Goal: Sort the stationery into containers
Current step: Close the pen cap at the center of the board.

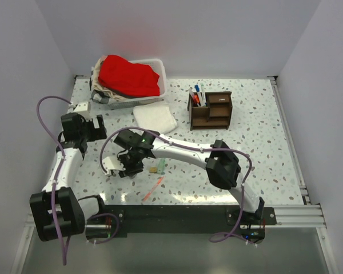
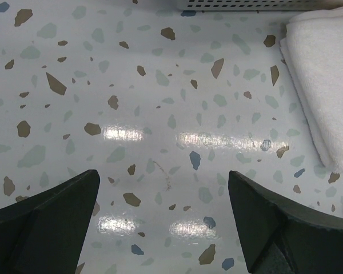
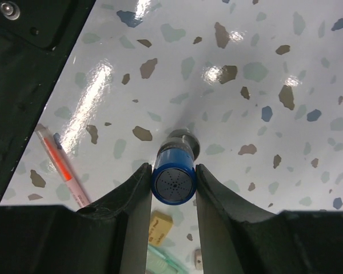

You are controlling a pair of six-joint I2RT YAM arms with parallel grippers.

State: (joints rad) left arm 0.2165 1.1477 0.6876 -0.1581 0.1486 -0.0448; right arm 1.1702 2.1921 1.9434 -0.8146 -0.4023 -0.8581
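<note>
The table [image 1: 257, 154] has a glossy white top speckled with brown, grey-green and blue chips. Plain pale lavender walls close it in: a back wall [image 1: 217, 34], a left wall [image 1: 17, 85] and a right wall [image 1: 331, 114]. The back wall carries a faint red tint [image 1: 128, 43]. A metal rail [image 1: 290, 142] runs along the table's right edge. Soft white glare patches [image 2: 206, 138] lie on the top.

Bright even overhead light; glare patches on glossy table [image 2: 126, 134]; wrist views sharp, shadows soft.
</note>
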